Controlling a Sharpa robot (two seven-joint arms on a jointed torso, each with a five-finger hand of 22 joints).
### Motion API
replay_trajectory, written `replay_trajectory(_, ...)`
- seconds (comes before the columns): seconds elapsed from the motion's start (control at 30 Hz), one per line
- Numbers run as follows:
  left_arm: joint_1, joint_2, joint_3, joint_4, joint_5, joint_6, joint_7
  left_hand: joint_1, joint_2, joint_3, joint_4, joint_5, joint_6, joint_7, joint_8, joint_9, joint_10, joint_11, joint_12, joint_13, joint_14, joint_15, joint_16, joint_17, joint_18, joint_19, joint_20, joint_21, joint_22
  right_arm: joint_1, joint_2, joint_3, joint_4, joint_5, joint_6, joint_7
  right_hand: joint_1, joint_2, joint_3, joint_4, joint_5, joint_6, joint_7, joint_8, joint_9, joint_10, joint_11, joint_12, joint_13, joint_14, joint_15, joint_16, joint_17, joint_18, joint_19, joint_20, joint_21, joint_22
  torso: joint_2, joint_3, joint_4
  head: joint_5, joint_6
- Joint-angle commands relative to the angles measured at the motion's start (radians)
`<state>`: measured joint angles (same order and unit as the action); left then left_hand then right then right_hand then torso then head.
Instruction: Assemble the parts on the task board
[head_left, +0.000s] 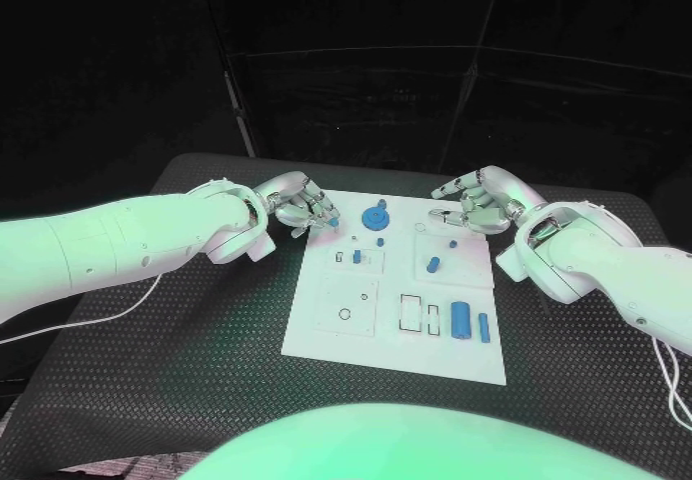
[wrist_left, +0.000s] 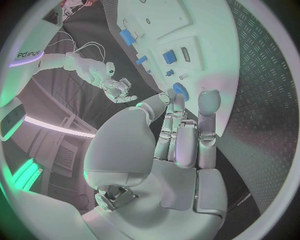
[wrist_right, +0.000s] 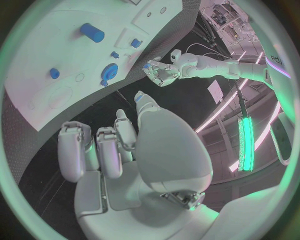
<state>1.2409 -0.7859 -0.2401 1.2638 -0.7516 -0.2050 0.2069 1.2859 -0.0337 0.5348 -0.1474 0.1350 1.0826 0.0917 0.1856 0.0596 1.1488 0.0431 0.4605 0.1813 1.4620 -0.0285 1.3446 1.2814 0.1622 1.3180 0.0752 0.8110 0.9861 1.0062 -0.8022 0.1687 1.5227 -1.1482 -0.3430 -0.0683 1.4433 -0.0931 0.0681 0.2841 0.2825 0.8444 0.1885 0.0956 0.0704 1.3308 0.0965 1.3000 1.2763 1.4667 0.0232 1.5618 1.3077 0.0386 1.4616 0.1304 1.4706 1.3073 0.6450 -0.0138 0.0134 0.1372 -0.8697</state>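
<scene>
Left robot hand hides the task board corner.

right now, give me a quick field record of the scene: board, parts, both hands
board: white task board lying flat at the middle of the black table
parts: round blue part at the board's far edge; blue cylinder near the board's right side; other small blue pieces scattered between
left hand: left hand at the board's far left corner, fingers curled; whether it holds anything cannot be told
right hand: right hand at the far right corner, fingers curled; hold unclear
</scene>
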Motion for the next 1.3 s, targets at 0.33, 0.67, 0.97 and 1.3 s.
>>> replay_trajectory(0.33, 0.002, 0.02, 0.001, -0.024, -0.047, 0.104, -0.078, -0.003, 0.005, 0.066, 0.06, 0.003, 0.03, 0.028, -0.001, 0.035, -0.008, 0.003, -0.008, 0.002, 0.022, -0.001, 0.008, 0.003, -0.018, 0.014, -0.002, 0.022, 0.017, 0.001, 0.005, 0.0, -0.002, 0.001, 0.007, 0.007, -0.006, 0.004, -0.008, 0.0, 0.006, -0.004, -0.001, 0.005, 0.0, -0.001, 0.003, 0.003, 0.001, 0.097, -0.001, -0.005, 0.24, 0.009, 0.0, -0.004, -0.004, 0.03, 0.0, 0.0003, 0.0015, -0.004, -0.002)
replay_trajectory(0.67, 0.002, 0.042, 0.001, -0.039, -0.053, 0.115, -0.096, -0.006, 0.011, 0.073, 0.064, 0.003, 0.02, 0.032, -0.007, 0.035, -0.02, 0.007, -0.021, -0.002, 0.023, 0.002, 0.011, 0.0, -0.02, 0.016, 0.0, 0.035, 0.029, 0.001, 0.006, 0.0, -0.003, 0.001, 0.009, 0.007, -0.006, 0.004, -0.008, 0.0, 0.006, -0.004, -0.001, 0.005, 0.0, -0.001, 0.003, 0.003, 0.001, 0.097, -0.001, -0.005, 0.24, 0.009, 0.0, -0.004, -0.004, 0.03, 0.0, -0.0007, 0.0006, -0.005, -0.003)
replay_trajectory(0.97, 0.001, 0.057, 0.001, -0.056, -0.123, 0.112, -0.111, -0.005, 0.012, 0.074, 0.063, 0.003, 0.02, 0.033, -0.007, 0.035, -0.021, 0.008, -0.023, -0.002, 0.023, 0.002, 0.013, 0.001, -0.021, 0.017, 0.0, 0.04, 0.034, 0.001, 0.006, 0.0, -0.003, 0.001, 0.01, 0.006, -0.008, 0.004, -0.009, 0.001, 0.006, -0.003, -0.001, 0.006, 0.0, -0.001, 0.003, 0.004, 0.002, 0.097, -0.001, -0.005, 0.24, 0.009, 0.0, -0.004, -0.003, 0.03, 0.0, 0.0001, 0.0013, -0.007, -0.003)
replay_trajectory(1.3, 0.0, 0.053, 0.001, -0.057, -0.164, 0.178, -0.12, -0.004, 0.011, 0.076, 0.061, 0.003, 0.019, 0.032, -0.008, 0.035, -0.021, 0.008, -0.025, -0.003, 0.022, 0.003, 0.009, -0.005, -0.021, 0.017, 0.0, 0.041, 0.035, 0.001, 0.004, 0.0, -0.003, 0.001, 0.011, 0.005, -0.008, 0.004, -0.009, 0.001, 0.006, -0.003, -0.001, 0.006, 0.0, -0.001, 0.003, 0.004, 0.002, 0.097, -0.001, -0.005, 0.24, 0.009, 0.0, -0.004, -0.003, 0.03, -0.001, -0.0002, 0.002, -0.007, -0.003)
